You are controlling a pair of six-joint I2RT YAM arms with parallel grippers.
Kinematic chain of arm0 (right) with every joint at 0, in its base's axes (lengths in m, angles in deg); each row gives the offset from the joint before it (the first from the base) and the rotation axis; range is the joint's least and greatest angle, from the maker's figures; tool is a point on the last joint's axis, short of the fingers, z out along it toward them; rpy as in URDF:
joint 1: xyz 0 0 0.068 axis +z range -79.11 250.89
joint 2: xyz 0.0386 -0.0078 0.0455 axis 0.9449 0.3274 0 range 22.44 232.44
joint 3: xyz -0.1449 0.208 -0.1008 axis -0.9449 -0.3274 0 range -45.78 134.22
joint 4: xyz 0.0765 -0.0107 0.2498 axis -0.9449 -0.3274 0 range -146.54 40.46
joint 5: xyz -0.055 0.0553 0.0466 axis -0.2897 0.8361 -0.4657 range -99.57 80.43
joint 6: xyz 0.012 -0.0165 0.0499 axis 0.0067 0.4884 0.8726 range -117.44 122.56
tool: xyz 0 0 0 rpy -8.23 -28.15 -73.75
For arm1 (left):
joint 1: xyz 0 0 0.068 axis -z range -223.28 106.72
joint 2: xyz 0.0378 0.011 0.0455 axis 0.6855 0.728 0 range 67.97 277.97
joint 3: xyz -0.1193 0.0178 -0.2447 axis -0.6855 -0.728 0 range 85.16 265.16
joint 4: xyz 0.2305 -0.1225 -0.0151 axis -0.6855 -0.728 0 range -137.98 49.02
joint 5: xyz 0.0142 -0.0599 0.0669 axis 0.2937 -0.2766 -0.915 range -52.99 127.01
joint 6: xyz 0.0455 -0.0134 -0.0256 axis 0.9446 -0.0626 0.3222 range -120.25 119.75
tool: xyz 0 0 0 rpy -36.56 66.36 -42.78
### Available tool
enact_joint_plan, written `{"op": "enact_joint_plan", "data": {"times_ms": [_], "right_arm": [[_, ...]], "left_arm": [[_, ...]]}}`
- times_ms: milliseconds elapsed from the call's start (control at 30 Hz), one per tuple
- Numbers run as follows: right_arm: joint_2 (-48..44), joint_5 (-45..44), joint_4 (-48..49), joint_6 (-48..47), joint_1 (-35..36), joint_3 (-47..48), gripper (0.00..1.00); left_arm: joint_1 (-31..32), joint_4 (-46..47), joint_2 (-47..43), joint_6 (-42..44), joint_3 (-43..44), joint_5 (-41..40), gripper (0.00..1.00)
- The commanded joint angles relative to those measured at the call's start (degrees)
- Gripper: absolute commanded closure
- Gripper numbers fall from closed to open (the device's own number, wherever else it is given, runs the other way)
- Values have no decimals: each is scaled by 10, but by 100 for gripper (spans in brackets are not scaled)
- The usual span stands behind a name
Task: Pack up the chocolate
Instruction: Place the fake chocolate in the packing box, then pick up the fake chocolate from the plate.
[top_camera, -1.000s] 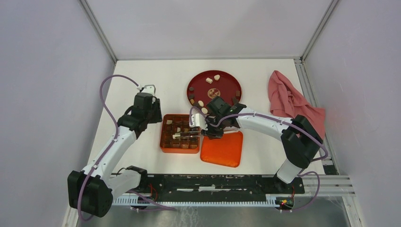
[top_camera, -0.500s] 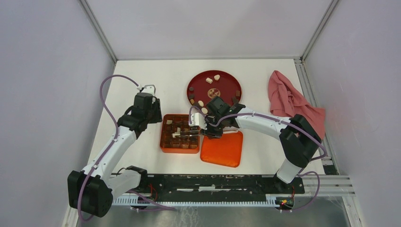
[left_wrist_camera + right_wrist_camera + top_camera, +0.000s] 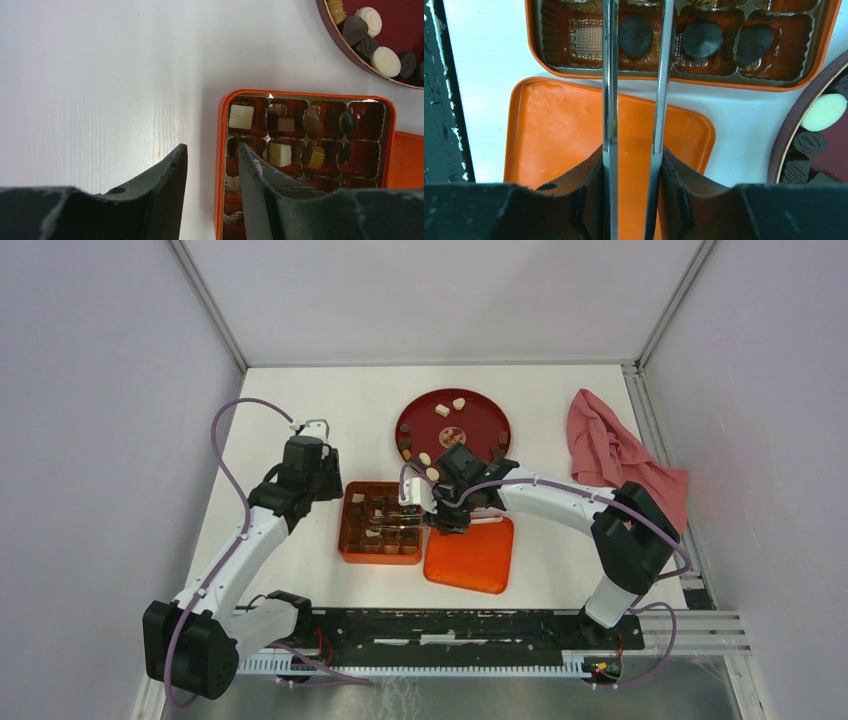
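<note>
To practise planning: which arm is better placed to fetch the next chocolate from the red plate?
Probably right. The right claw holds the tongs over the box, beside the red plate; the left claw only hovers empty, high beside the box.

Even, bright light is thrown from overhead; soft grey shadows are cast on the white table point(image 3: 300, 410) beside the orange box point(image 3: 218, 150); glare is seen along the thin metal arms point(image 3: 610, 100) of the tongs in the right gripper point(image 3: 636, 20); the left gripper point(image 3: 211, 150) is rendered dark and slightly blurred close to the lens.
</note>
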Motion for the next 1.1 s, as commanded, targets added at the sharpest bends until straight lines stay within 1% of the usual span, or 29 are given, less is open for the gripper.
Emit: {"op": "enact_joint_plan", "data": {"times_ms": [0,133,267,400,533,600,633,767,800,833,933,1067], "right_arm": [[-5,11,10,6,4,29,60],[-9,16,9,7,2,31,59],[-19,48,4,13,-9,37,63],[-35,103,-7,15,-37,44,64],[-54,142,-11,20,-79,46,65],[-62,152,-12,22,-106,47,65],[-66,152,-11,22,-119,47,64],[-76,135,-9,20,-180,45,65],[-78,124,-6,19,-195,43,64],[-79,112,-1,19,-208,41,64],[-75,71,8,23,-245,39,64],[-53,9,22,31,-275,55,64]], "left_arm": [[2,16,-10,5,15,-6,51],[2,16,-11,5,15,-5,51],[2,16,-15,5,15,-6,51],[2,20,-29,6,14,-8,51],[2,24,-52,14,16,-6,50],[2,31,-68,17,16,2,43],[2,35,-76,18,18,5,37],[2,47,-97,15,39,17,13],[1,50,-99,10,46,21,5],[2,56,-101,3,53,28,1],[1,84,-95,-12,75,79,0],[1,115,-58,-21,120,132,0]]}}
